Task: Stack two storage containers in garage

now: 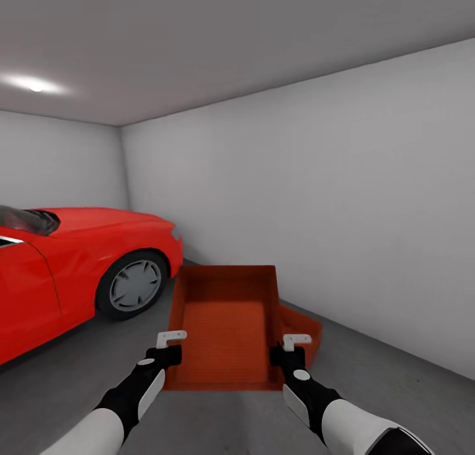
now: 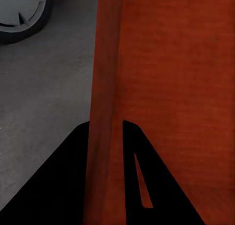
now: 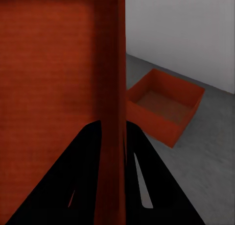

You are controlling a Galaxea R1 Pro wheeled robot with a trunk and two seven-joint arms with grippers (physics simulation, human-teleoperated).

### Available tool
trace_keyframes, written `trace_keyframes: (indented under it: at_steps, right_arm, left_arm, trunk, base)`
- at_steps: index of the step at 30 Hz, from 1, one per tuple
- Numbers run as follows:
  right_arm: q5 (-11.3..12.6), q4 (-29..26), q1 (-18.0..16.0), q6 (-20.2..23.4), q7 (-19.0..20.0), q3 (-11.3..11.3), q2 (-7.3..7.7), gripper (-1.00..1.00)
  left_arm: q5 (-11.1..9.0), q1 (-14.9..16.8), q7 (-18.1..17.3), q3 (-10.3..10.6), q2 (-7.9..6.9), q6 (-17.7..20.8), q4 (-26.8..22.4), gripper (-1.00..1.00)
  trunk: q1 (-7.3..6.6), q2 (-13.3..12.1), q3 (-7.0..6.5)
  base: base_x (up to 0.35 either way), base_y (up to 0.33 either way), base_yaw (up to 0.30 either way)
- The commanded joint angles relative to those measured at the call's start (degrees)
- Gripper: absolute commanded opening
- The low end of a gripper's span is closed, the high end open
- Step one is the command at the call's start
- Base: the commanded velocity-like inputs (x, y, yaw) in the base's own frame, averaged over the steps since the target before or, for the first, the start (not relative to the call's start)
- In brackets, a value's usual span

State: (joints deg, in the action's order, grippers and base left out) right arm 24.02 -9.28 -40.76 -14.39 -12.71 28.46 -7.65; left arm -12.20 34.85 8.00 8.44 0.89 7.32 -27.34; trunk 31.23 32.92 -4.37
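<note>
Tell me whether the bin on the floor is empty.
Empty: the floor bin shows a bare bottom in the right wrist view, beside the held bin.

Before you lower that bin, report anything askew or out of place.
The second storage container on the concrete floor sits rotated relative to the held container, gripped by the left gripper and right gripper. Nothing spilled or damaged.

Both tools (image 1: 170, 339) (image 1: 295, 341) gripping container (image 1: 224, 329), red car (image 1: 72, 263)

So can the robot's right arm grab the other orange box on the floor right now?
Probably not yet. The right gripper is shut on the wall of the held container, like the left gripper. The second container sits on the floor, to the right of it.
</note>
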Motion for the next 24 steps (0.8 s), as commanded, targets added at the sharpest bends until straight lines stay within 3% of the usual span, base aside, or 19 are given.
trace_keyframes:
  at_steps: [1, 8, 24]
  right_arm:
    - [0.98, 4.29, -0.02, -0.20, 0.00, -1.39, 0.47, -1.00]
    - [1.01, 4.28, -0.02, -0.20, -0.03, -1.40, 0.45, -1.00]
    - [1.02, 4.28, -0.02, -0.20, -0.03, -1.46, 0.45, -1.00]
  left_arm:
    - [0.08, 0.05, 0.79, -1.38, -0.26, 0.06, -0.33, -1.00]
    - [0.08, 0.05, 0.79, -1.38, -0.23, 0.06, -0.35, -1.00]
    - [0.08, 0.05, 0.79, -1.37, -0.19, 0.06, -0.35, -1.00]
  trunk:
    - [0.05, 0.03, 0.01]
    - [0.05, 0.03, 0.01]
    - [0.05, 0.03, 0.01]
  base:
    - [0.312, 0.190, 0.000]
    - [0.312, 0.190, -0.110]
    - [0.306, 0.205, -0.278]
